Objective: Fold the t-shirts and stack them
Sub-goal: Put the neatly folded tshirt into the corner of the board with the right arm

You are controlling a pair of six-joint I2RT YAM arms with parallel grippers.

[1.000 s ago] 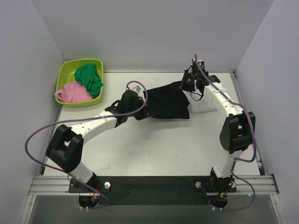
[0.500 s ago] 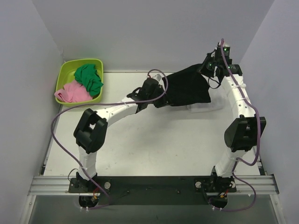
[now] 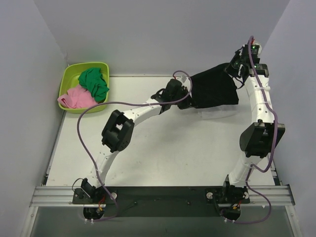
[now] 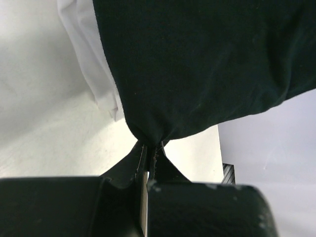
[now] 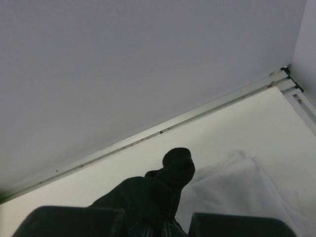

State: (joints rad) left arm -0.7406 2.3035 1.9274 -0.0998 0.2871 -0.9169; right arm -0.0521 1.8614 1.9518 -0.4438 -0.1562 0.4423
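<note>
1. Tub (image 3: 69,74). Lime-green, at the far left corner of the table (image 3: 173,153). It holds a green cloth (image 3: 94,83) and a pink cloth (image 3: 76,98), both crumpled. It is well apart from both arms and from the work in hand.

2. Left pincer (image 3: 183,95). It is reached out over the far middle of the table. Its wrist view shows the jaws closed tight on a bunched corner of the black shirt (image 3: 215,89), with no gap between them.

3. Black shirt. It is lifted clear of the table and hung between the two pincers above the far right part.
   - Its long axis runs left to right, rising toward the far right corner.
   - From the left pincer it spreads away to the right.
   - From the right pincer it drops away to the left and toward the near side.
   - The cloth sags a little between the grips. No neck label can be made out.

4. White shirt (image 3: 219,113). It lies on the table under the near lower edge of the black shirt and partly covered by it in the top view. Whether the two touch cannot be told.

5. Right pincer (image 3: 236,66). It is raised high near the far right corner. Its wrist view shows a knot of black cloth pinched between closed jaws.

6. Relation for the coming move (judgement). The white shirt sits beneath the hanging cloth, nearer the right arm. Lowering straight down would probably drape black over white, while laying it out flat for folding would mean carrying it toward the bare middle of the table.
</note>
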